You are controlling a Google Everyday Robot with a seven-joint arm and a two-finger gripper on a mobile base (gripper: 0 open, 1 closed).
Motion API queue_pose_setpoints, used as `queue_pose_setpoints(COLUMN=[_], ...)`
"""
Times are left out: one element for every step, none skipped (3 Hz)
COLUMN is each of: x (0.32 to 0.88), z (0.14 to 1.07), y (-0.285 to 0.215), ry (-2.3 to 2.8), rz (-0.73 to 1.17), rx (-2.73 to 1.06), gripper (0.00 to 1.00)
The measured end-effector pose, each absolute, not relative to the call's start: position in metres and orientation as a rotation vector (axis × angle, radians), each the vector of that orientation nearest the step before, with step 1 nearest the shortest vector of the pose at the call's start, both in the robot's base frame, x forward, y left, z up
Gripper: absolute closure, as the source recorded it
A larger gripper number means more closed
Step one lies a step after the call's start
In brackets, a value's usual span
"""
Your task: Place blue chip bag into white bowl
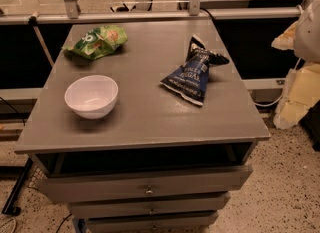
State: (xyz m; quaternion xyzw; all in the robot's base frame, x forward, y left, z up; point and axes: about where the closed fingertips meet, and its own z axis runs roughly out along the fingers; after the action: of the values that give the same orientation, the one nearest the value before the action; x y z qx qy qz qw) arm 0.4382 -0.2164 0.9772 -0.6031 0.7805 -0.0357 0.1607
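The white bowl [91, 96] stands upright with its mouth open upward on the grey counter [150, 122]. That suits a drop from above, since nothing lies in it or leans on it. The blue chip bag [192, 74] lies well to the right of the bowl and a little farther back, flat on its side. Its pinched top end points away from the bowl and its pale bottom edge points toward the front. It is puffed and crinkled, so it probably offers a raised ridge to pinch rather than a flat sheet.

A green chip bag [97, 41] sits behind the bowl, apart from it and out of the line between bowl and blue bag, so it should not hinder the carry. Pale parts of the arm [302, 94] show far to the right of the bowl, beyond the counter's edge. The tool itself is among them, and it is wide open. Nothing is held, and the bag lies untouched. By my judgement the task is at its start, with the reach toward the bag not yet made.
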Motion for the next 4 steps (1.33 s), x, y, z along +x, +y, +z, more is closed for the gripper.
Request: queue_pose_setpoints(x=[0.438, 0.476, 0.511, 0.548], z=[0.977, 0.975, 0.968, 0.949], y=[-0.216, -0.207, -0.190, -0.161], ry=[2.229, 2.125, 2.021, 1.866], rz=[-0.102, -0.094, -0.105, -0.128], rx=[-1.723, -1.752, -1.843, -1.999], gripper=[0.00, 0.00, 0.00, 0.00])
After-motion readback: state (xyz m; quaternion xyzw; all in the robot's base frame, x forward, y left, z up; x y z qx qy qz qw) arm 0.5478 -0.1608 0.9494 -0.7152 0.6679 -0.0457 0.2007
